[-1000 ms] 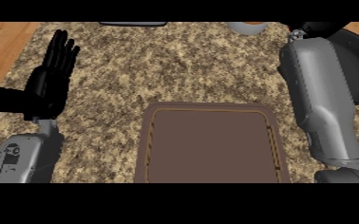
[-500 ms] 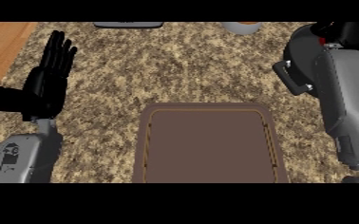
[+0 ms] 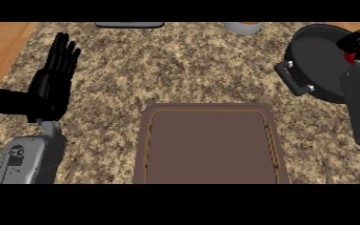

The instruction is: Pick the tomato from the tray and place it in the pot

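Note:
The brown tray lies at the counter's near middle with nothing on it. A black pot with a side handle stands at the right edge. Over the pot's far right side my right hand shows only partly, cut off by the view's edge. It is curled over a red tomato, of which only a sliver peeks out below it. The grey right forearm runs down the right edge. My left hand rests open at the far left, fingers up.
A flat grey object and a grey round vessel sit at the counter's far edge. A wooden strip borders the speckled counter on the left.
My right arm has swung to the right, off the tray's side and out over the pot, uncovering the pot. The left hand has stayed where it was.

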You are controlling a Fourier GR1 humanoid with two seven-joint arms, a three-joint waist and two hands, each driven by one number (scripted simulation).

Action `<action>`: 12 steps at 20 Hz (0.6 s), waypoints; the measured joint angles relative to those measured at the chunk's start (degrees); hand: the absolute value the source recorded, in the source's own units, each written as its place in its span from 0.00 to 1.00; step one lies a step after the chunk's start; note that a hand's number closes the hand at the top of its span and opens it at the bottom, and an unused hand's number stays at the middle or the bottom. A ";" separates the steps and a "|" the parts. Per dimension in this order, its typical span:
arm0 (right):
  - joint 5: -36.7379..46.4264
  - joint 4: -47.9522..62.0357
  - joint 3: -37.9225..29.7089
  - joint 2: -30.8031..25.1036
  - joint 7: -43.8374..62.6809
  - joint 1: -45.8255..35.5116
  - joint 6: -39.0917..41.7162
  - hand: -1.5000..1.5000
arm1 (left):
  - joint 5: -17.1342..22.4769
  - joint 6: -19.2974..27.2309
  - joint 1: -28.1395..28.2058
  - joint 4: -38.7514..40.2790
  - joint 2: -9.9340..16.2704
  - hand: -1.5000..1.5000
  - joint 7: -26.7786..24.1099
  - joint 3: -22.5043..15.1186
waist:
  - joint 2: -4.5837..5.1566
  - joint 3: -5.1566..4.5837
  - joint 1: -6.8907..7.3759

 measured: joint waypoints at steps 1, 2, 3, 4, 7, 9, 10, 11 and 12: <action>-0.53 1.64 -0.48 -0.35 -0.82 0.59 -1.56 1.00 | -0.61 0.66 -0.18 -0.15 -0.75 0.50 -0.02 -0.65 | 0.06 -0.01 0.12; -1.14 3.40 -0.94 -0.64 -1.33 0.48 -2.34 1.00 | -0.67 0.49 -0.54 0.41 -0.68 0.50 -0.04 -0.60 | 0.11 0.01 0.20; -2.00 5.12 -1.51 -1.52 -2.18 0.04 -2.28 1.00 | -0.67 0.51 -0.75 0.62 -0.69 0.50 0.01 -0.48 | 0.16 0.03 0.30; -3.20 6.11 -2.11 -2.41 -3.66 0.45 -1.73 1.00 | -0.45 0.35 -0.65 0.30 -0.47 0.50 0.41 -0.24 | 0.11 0.02 0.26; -7.78 9.26 -5.18 -2.99 -6.50 0.29 -1.86 0.00 | -0.25 0.22 -0.47 -0.45 -0.52 0.50 0.72 -0.18 | 0.19 0.06 0.49; -11.48 10.89 -7.76 -2.81 -8.58 -0.11 -2.09 0.00 | -0.08 -0.11 -0.50 -0.85 -0.36 0.50 0.95 -0.20 | 0.32 0.12 0.81; -13.18 11.84 -8.84 -3.01 -10.24 -0.32 -1.92 0.00 | -0.04 -0.22 -0.61 -0.80 -0.39 0.50 1.00 -0.24 | 0.39 0.13 0.94; -15.04 12.54 -9.93 -3.20 -12.67 -0.26 -1.79 0.00 | 0.24 -0.54 -0.87 -0.24 -0.26 0.50 0.92 0.02 | 0.48 0.15 0.96; -16.86 13.14 -10.93 -3.53 -15.41 0.13 -1.50 0.00 | 0.17 -0.68 -0.58 -0.02 -0.38 0.50 0.41 -0.02 | 0.48 0.15 0.93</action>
